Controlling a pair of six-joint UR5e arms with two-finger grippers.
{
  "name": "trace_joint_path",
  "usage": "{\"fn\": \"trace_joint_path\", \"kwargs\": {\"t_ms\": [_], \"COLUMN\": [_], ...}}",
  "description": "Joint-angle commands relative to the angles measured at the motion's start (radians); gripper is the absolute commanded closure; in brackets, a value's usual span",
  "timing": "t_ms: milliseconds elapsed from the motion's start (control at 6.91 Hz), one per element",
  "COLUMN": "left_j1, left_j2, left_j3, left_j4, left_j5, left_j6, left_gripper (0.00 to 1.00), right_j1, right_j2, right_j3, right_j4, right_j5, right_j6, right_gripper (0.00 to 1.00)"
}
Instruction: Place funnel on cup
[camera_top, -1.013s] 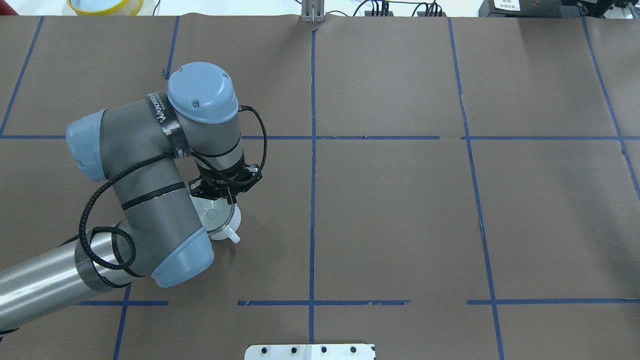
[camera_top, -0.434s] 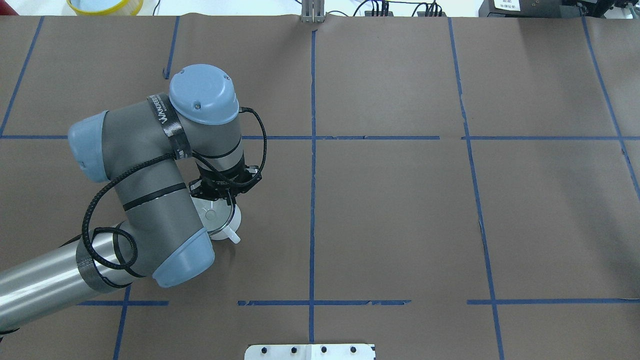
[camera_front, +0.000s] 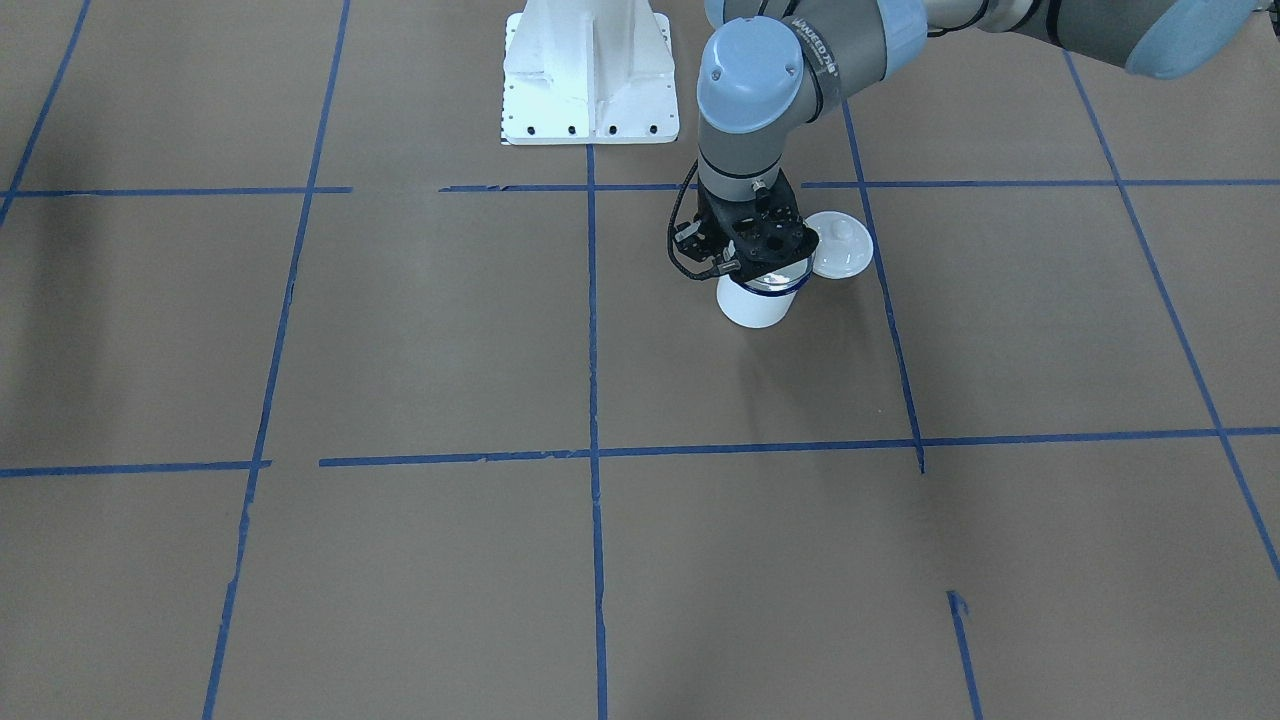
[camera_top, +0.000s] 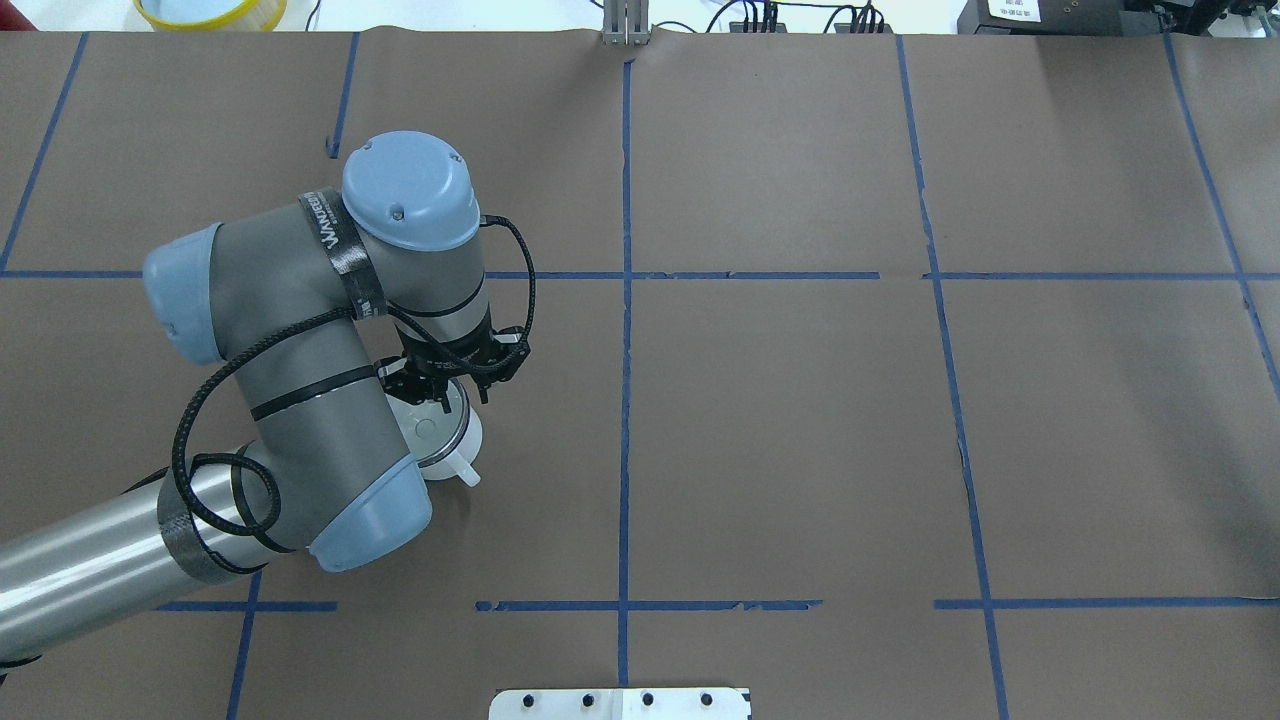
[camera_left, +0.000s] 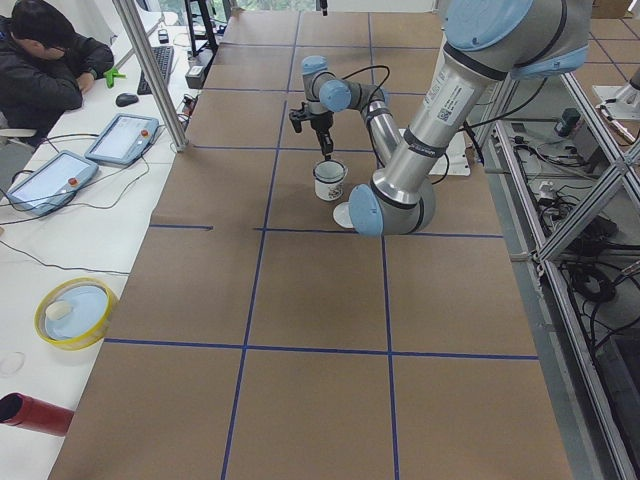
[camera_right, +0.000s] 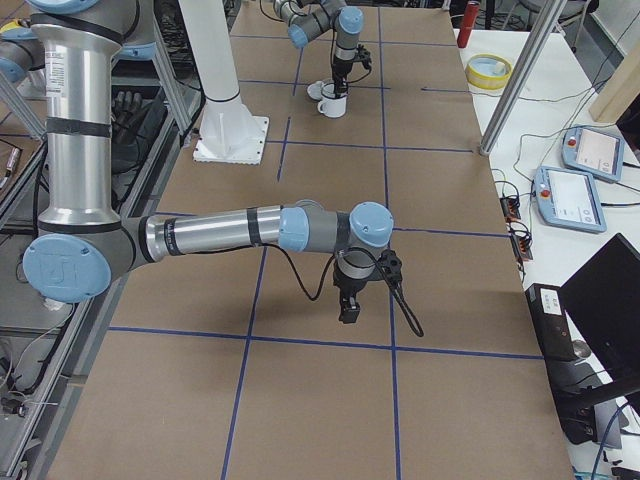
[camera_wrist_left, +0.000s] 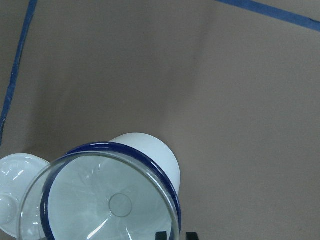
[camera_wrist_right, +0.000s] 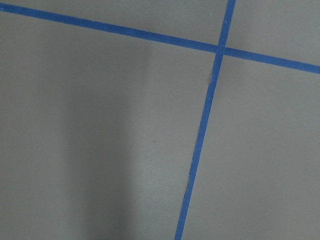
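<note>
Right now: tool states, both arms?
Left tool: open, tips either side of the funnel rim; funnel sits in cup.
Right tool: cannot tell whether open or closed; empty.

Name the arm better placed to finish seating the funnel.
Left: the left end effector is directly above the cup with the funnel in it; the right end effector hangs far away.

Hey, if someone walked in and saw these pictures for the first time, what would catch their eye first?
Probably the big grey left arm bent over the white cup with a blue rim, a clear funnel sitting in its mouth and the left gripper just above. A round white lid lies on the table right beside the cup, while the right gripper hangs far off.
</note>
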Motion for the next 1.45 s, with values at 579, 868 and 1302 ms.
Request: {"fn": "trace_joint_path", "kwargs": {"t_ms": [579,868,1302], "left_j1": [-0.165,-0.310,-0.580], "left_j2": [0.327,0.504,0.706], "left_j3": [-0.364,-0.363,-0.354], "left_j4": [-0.177,-0.284,-0.301], "left_j5": [-0.004,-0.009,-0.114], "left_j6": [0.260,0.474,0.948], "left_gripper": [0.00,0.00,0.00], "right_j1": [0.000,0.000,0.000], "right_j2": [0.000,0.000,0.000], "right_j3": [-0.002,0.000,-0.002], "right_j4": [0.000,0.000,0.000], "right_j5": [0.000,0.000,0.000], "right_j6": [0.000,0.000,0.000], "right_gripper": [0.00,0.00,0.00]}}
